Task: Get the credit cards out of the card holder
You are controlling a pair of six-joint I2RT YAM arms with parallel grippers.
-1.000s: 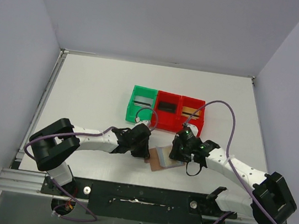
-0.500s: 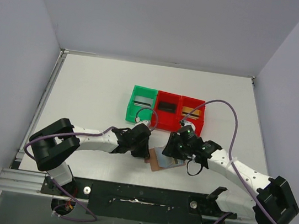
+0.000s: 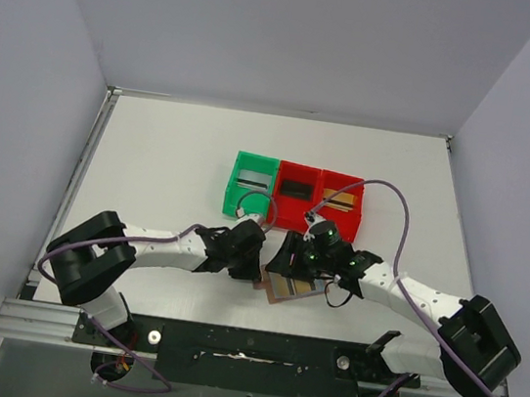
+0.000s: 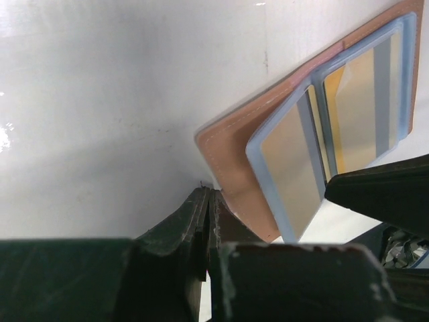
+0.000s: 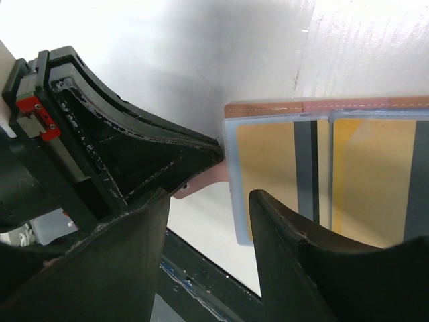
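Left wrist view, nearest in: pinches the near leather corner of the card holder with the left tool, jaws drawn narrow onto the tan edge. Looks meant as an anchor, to stop the wallet sliding or folding shut when pulled at from the other side. Lies open and flat on the white table, lining upward. Shows two light blue sleeves side by side, with gold credit cards, grey-striped, one in each.

Right wrist view, next: hovers the right tool about half open over the outer edge of the nearer sleeve, one finger to either side of that edge, gripping nothing. Probably lines up to catch the card's end and draw it out sideways, away from the pinned corner. Cannot tell whether either finger touches the sleeve.

Farther back, by the top external view: a green bin and two red bins in a row just beyond the wallet. In each, something thin and flat: greyish in the green, black in the middle, gold in the right. Likely cards taken out and sorted one to a bin. With two in the sleeves, reads as partway done.
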